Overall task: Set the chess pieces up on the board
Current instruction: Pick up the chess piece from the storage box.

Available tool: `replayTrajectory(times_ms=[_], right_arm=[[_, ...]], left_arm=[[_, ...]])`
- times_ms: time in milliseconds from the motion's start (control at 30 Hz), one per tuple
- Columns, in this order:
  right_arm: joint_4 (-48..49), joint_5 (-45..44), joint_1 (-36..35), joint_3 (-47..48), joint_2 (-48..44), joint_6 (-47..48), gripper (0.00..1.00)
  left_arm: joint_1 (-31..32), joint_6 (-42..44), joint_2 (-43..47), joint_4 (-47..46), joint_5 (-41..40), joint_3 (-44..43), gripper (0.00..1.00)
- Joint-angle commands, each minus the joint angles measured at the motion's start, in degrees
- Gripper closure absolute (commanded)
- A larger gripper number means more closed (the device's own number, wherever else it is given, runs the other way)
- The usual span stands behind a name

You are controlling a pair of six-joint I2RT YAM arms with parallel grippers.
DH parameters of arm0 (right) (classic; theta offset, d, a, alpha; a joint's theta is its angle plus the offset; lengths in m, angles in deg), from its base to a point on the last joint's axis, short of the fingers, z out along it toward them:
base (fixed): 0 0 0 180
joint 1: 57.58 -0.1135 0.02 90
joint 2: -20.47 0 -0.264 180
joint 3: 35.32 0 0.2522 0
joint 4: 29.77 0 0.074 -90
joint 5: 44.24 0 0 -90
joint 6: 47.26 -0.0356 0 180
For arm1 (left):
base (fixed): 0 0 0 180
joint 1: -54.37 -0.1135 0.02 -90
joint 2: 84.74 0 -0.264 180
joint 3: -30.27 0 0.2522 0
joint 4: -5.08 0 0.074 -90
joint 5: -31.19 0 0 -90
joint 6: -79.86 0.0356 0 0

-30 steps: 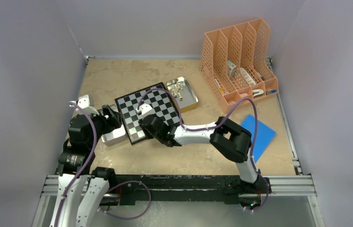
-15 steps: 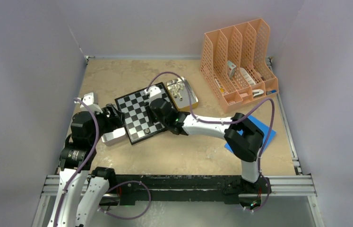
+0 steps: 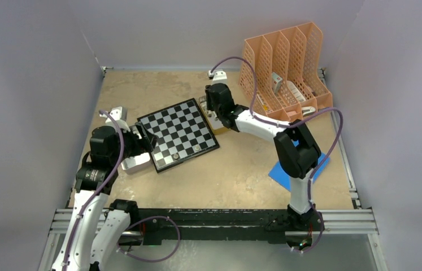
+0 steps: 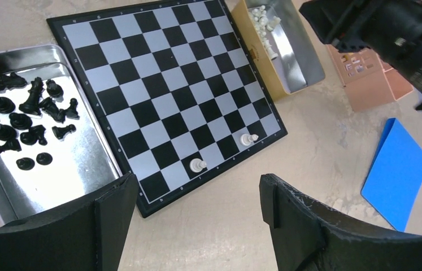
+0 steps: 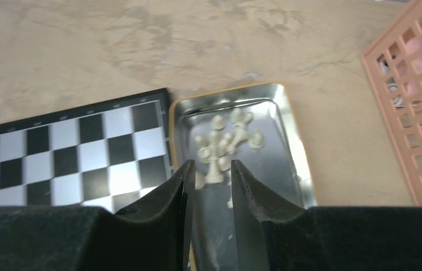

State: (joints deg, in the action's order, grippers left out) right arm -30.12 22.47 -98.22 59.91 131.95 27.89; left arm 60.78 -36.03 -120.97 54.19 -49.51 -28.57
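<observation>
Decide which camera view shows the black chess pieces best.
Left wrist: the black chess pieces lie separately visible in their metal tray. Top external shows only the tray's edge beside the left arm; right wrist misses them.

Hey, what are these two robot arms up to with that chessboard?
They are setting up a chess game. The right gripper hovers, jaws slightly apart, over the pale pieces in their metal tray beside the board. The left gripper hangs wide open by the other tray holding black pieces. Only two pale chessmen stand on the board, near its edge.
</observation>
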Motion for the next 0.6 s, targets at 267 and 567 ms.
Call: replayTrajectory(times_ms=[267,567], right_arm=[[0.3,0.34,6.91,11.03,11.1,3.48,0.69],[-0.47,3.6,8.19,13.56,14.92,4.61,0.71]], left_arm=[[-0.35,1.28,1.83,-3.45,2.46,0.34,0.22],[-0.35,1.28,1.72,-3.54,2.48,0.43,0.22]])
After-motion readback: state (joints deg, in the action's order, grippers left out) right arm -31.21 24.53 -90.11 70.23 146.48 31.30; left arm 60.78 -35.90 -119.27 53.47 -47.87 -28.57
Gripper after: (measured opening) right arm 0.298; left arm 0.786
